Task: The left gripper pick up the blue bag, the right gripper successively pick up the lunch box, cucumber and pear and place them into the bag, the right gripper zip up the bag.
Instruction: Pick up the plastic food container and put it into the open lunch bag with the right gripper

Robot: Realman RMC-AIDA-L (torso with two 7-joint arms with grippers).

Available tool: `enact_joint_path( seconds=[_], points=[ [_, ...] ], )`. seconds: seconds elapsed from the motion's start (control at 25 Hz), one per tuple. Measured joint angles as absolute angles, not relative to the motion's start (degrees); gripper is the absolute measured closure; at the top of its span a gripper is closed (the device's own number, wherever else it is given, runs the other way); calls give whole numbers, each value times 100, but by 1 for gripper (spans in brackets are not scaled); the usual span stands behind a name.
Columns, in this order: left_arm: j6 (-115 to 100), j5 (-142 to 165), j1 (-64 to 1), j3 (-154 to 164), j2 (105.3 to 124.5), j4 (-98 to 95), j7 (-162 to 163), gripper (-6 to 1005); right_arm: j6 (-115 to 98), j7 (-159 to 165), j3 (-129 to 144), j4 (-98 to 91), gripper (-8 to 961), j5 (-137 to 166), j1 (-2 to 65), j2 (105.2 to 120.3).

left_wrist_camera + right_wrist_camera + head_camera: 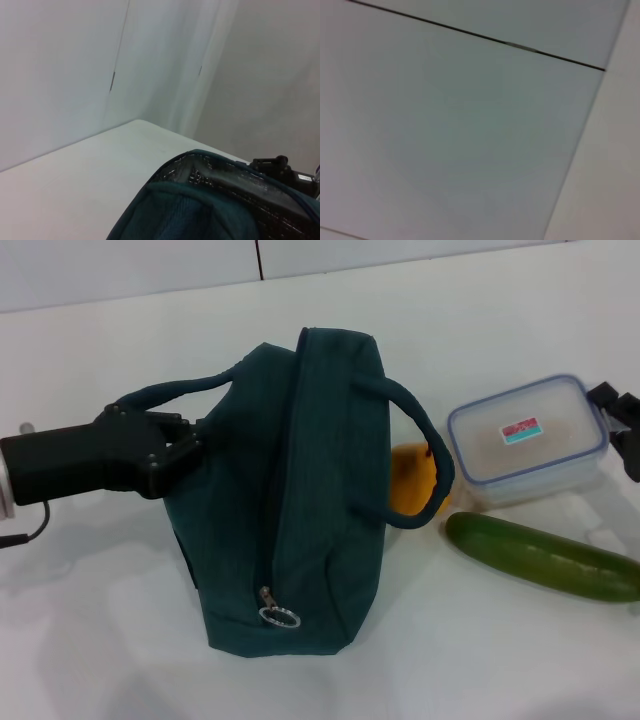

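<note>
Left tool [190, 445] against blue bag [320, 520]

You have a dark teal-blue bag [320, 510], zipper ring pull [280, 617] silver, lining [235, 187] silvery grid-patterned. Lunch box [528, 440]: clear, blue rim, small red-and-teal label [520, 430]. Cucumber [545, 556] dark glossy green. Pear [412, 478] yellow-orange. Left gripper [185, 445] black; right gripper [622, 420] black. Table [500, 660] white.
</note>
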State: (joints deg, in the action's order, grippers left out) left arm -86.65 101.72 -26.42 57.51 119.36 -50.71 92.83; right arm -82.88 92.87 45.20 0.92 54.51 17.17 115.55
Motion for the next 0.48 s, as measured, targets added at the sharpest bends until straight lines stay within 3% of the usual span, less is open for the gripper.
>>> enact_joint_path(
  seconds=[0.48],
  points=[
    [-8737, 10098, -2623, 5730, 11944, -5071, 9229, 945, -8660, 8963, 4464, -171, 777, 5401, 1589, 11538]
  ],
)
